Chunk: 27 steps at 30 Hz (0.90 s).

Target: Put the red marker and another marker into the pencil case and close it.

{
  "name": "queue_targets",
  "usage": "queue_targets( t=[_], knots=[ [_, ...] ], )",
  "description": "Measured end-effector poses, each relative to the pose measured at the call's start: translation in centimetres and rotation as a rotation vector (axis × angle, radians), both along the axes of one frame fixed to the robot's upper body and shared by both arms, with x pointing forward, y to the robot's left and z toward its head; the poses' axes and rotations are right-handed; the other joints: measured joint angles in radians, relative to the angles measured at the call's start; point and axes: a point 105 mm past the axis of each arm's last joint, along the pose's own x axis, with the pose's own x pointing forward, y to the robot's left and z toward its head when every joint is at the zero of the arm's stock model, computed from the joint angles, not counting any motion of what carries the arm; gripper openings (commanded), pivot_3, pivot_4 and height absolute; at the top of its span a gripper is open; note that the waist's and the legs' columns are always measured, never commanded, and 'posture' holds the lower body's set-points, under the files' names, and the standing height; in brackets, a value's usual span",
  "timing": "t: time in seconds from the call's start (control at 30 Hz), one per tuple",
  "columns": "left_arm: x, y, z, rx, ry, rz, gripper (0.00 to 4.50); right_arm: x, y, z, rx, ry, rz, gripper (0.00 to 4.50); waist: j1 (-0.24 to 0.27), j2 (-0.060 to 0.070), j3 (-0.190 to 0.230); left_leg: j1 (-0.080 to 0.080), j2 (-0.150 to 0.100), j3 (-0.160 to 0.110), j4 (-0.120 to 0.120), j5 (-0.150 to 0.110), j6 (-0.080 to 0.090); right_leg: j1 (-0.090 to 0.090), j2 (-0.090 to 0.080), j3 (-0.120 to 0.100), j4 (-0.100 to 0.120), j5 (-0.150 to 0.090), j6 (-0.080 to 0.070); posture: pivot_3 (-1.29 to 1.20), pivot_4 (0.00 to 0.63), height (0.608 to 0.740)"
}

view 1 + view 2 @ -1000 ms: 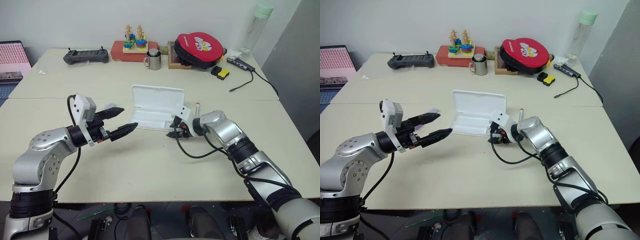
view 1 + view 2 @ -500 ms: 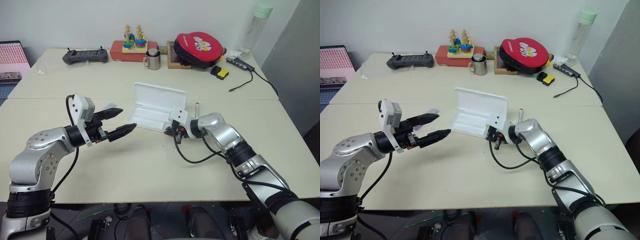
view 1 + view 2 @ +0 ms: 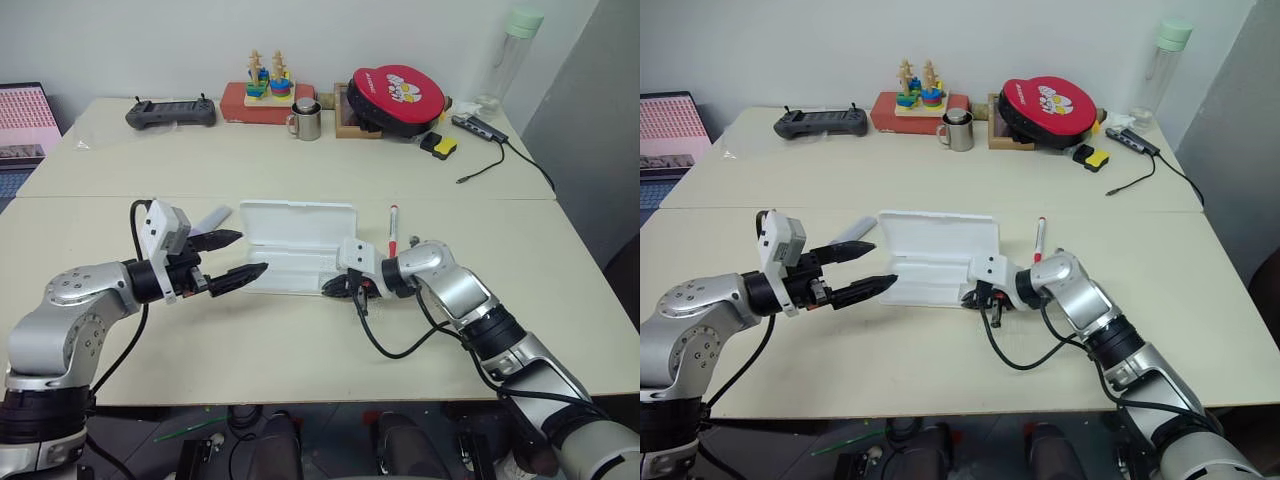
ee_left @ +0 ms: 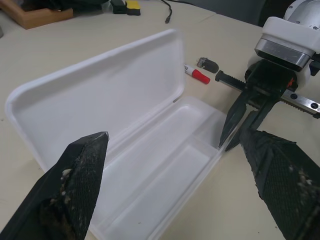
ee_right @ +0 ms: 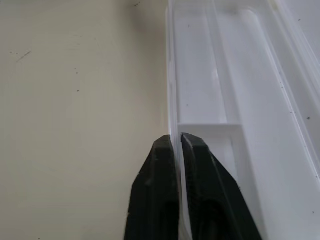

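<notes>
case open, right claw pinching its near edge

the pencil case (image 3: pixel 298 246) lies open mid-table with bare table on its near side. both tray sections look empty. the right gripper (image 5: pixel 176 145) has its fingers narrowed onto the tray's thin front wall at the right end. the left gripper (image 3: pixel 232 257) hangs wide open just left of the case. the red marker (image 3: pixel 392 226) lies just right of the case; the lilac marker (image 3: pixel 209 220) lies left of it.

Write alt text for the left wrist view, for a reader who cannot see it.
An open, empty white pencil case lies on a beige table, its lid folded back. The right tool pinches the rim of the tray's far end, and the left tool's black fingers stand wide apart in the foreground. Past the case lie the red marker and a small dark grey stub.
</notes>
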Motion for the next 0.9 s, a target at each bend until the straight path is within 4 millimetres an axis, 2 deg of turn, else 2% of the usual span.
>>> queue_targets(
  t=[0.03, 0.13, 0.2, 0.33, 0.4, 0.47, 0.5, 0.57, 0.6, 0.77, 0.9],
  knots=[
    [0.1, -0.2, 0.2, 0.002, -0.005, -0.009, 4.5, -0.1, 0.1, 0.2, 0.007, -0.004, 0.003, 1.51, 0.0, 0.0, 0.0, 0.0, 0.0, 0.0, 0.0, 0.0, 0.0, 0.0, 0.0, 0.0, 0.0, 0.0, 0.0, 0.0, 0.15, 0.74],
    [0.1, -0.6, 0.1, 0.005, -0.001, -0.026, 4.5, -0.3, 0.1, 1.2, 0.046, -0.003, 0.006, 2.05, 0.002, 0.0, 0.0, 0.0, 0.0, 0.0, 0.0, 0.0, 0.0, 0.0, 0.0, 0.0, 0.0, 0.0, 0.0, 0.0, 0.15, 0.74],
    [0.1, -1.1, 0.0, 0.005, 0.004, -0.045, 4.5, -0.7, -0.4, 2.9, 0.101, -0.005, 0.005, 2.47, 0.004, 0.0, 0.0, 0.0, 0.0, 0.0, 0.0, 0.0, 0.0, 0.0, 0.0, 0.0, 0.0, 0.0, -0.001, 0.0, 0.15, 0.74],
    [-0.1, -2.3, 0.1, 0.006, 0.001, -0.096, 4.5, -1.0, -2.5, 7.2, 0.253, -0.025, -0.071, 3.37, 0.008, 0.0, 0.0, 0.0, 0.0, 0.0, 0.0, 0.0, 0.0, 0.001, 0.0, 0.0, 0.0, 0.0, -0.001, 0.0, 0.15, 0.74],
    [-0.3, -3.2, 0.0, 0.001, 0.004, -0.129, 4.5, -0.6, -3.9, 7.5, 0.29, -0.032, -0.18, 3.92, 0.009, 0.0, 0.0, 0.0, 0.0, 0.0, 0.0, 0.0, 0.0, 0.001, 0.0, 0.0, 0.0, 0.0, 0.0, 0.0, 0.15, 0.74],
    [-0.5, -4.1, -0.2, -0.005, 0.007, -0.155, 4.5, 0.9, -6.3, 6.6, 0.281, -0.04, -0.383, 4.45, 0.013, 0.0, 0.0, 0.0, 0.0, 0.0, 0.0, 0.0, 0.0, 0.001, 0.0, 0.0, -0.001, 0.0, 0.0, 0.0, 0.15, 0.74],
    [-0.4, -4.3, -0.3, -0.01, 0.014, -0.152, 4.5, 2.5, -8.1, 5.9, 0.255, -0.059, -0.56, 4.48, 0.014, 0.0, 0.0, 0.0, 0.0, 0.0, 0.001, 0.0, 0.0, 0.0, 0.0, 0.001, 0.0, 0.0, 0.0, 0.0, 0.15, 0.74],
    [-0.2, -4.6, 0.0, -0.024, 0.002, -0.156, 4.5, 3.8, -10.1, 5.6, 0.238, -0.072, -0.74, 4.48, 0.013, 0.0, 0.0, 0.0, 0.0, 0.0, 0.001, 0.0, 0.0, -0.001, 0.0, 0.001, 0.0, 0.001, 0.001, 0.0, 0.15, 0.74],
    [-0.1, -4.6, 0.2, -0.025, -0.003, -0.158, 4.5, 4.1, -10.4, 5.5, 0.233, -0.075, -0.781, 4.48, 0.009, 0.0, 0.0, 0.0, 0.0, 0.0, 0.001, 0.0, 0.0, 0.0, 0.0, 0.001, 0.0, 0.001, 0.001, 0.0, 0.15, 0.74],
    [0.3, -5.5, 1.0, -0.039, -0.027, -0.188, 4.5, 5.6, -9.6, 4.1, 0.235, -0.047, -0.947, 4.48, -0.003, 0.0, 0.0, 0.0, 0.0, 0.0, 0.0, 0.0, 0.0, 0.0, 0.0, 0.001, 0.0, 0.001, 0.0, 0.0, 0.15, 0.74],
    [0.5, -5.9, 1.2, -0.048, -0.034, -0.199, 4.5, 6.3, -8.7, 3.5, 0.247, -0.02, -0.979, 4.48, -0.002, 0.0, 0.0, -0.001, -0.001, 0.0, 0.0, 0.0, 0.0, 0.0, 0.0, 0.001, 0.0, 0.002, -0.003, 0.0, 0.15, 0.74]
  ],
)
